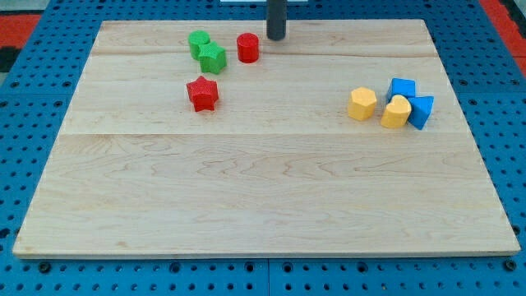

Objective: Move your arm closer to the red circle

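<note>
The red circle point(247, 47) is a short red cylinder near the view's top, left of centre, on the wooden board point(263, 189). My tip point(275, 37) stands just to its upper right, a small gap away, not touching it. A green circle point(198, 41) and a green star point(213, 58) touch each other to the left of the red circle. A red star point(201, 93) lies below them.
At the view's right sits a tight cluster: a yellow hexagon point(362, 104), a yellow heart-like block point(395, 112), a blue block point(402, 88) and a blue triangle-like block point(422, 110). A blue pegboard point(33, 99) surrounds the board.
</note>
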Action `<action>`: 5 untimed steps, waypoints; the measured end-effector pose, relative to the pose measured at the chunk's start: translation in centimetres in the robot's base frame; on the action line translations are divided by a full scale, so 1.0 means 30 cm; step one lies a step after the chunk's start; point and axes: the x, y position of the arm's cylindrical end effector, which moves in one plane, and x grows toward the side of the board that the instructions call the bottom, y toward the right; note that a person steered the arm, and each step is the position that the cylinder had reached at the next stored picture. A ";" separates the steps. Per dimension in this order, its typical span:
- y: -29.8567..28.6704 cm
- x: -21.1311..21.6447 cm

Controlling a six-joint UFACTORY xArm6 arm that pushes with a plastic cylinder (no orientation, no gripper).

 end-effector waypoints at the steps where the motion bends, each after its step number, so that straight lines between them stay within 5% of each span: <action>1: -0.025 -0.004; 5: -0.116 0.201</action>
